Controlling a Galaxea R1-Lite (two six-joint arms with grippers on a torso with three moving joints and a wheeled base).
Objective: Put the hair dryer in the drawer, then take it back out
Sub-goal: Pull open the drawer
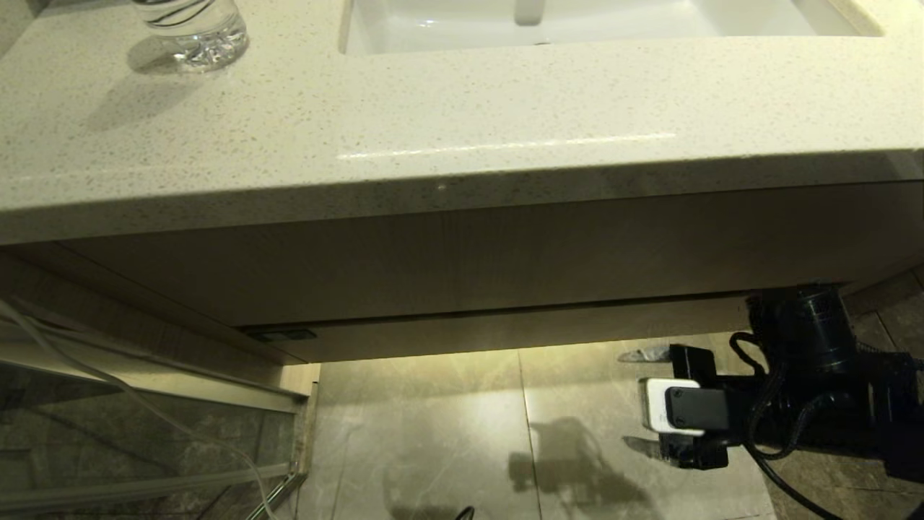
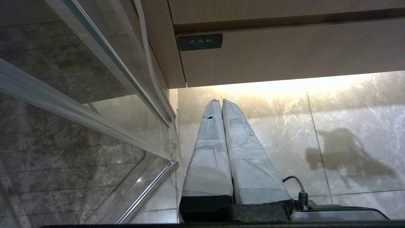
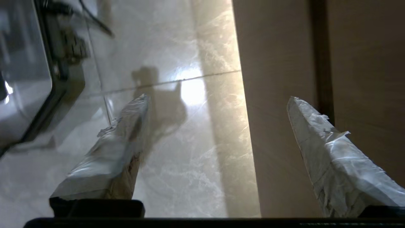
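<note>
- Drawer (image 1: 505, 328) front, seen from our head view, sits flush under the counter (image 1: 462, 130); we see no hair dryer anywhere, so it is presumably shut inside. Our right gripper (image 1: 639, 399) hangs below, fingers spread and empty.
- Left wrist view: our left gripper (image 2: 221, 103) is pressed together, parked over the floor (image 2: 348, 104).
- Right wrist view: one spread fingertip (image 3: 299, 107) lies over the handleless wood front; we could slip off it.

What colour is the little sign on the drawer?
Dark green sign with pale writing, clearest in the left wrist view.
</note>
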